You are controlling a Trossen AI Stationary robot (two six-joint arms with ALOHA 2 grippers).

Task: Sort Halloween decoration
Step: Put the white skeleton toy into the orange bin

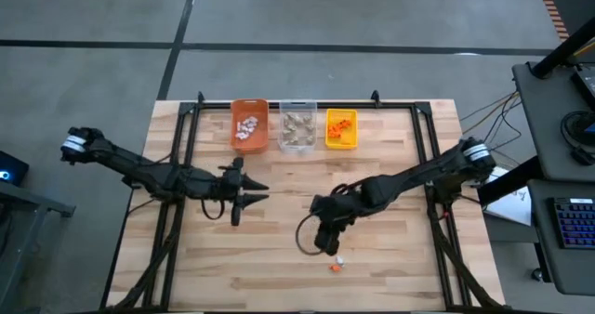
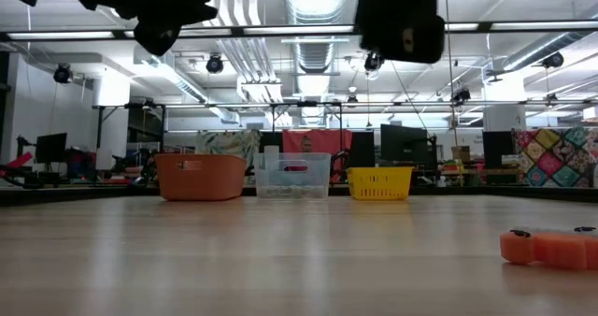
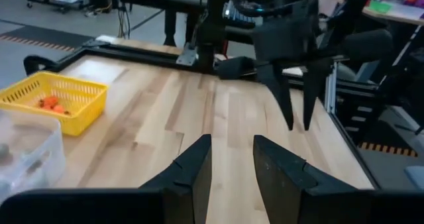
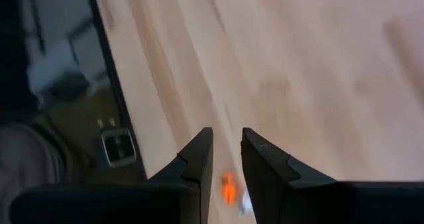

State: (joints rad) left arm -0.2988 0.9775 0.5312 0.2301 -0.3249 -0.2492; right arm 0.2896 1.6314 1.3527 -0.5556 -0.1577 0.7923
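Two tiny trinkets lie on the bare table near its near edge: an orange one and a white one; the low view shows the orange one close up. My right gripper hovers well above them, fingers pointing down, open by a narrow gap; the orange trinket shows below its tips, the white one beside it. My left gripper waits open over the table's left middle. Sorted trinkets lie in the orange, clear and yellow bins.
The three bins stand in a row at the table's far edge. A black frame runs along the table's sides. Bare wood lies between the bins and the grippers and across the near left of the table.
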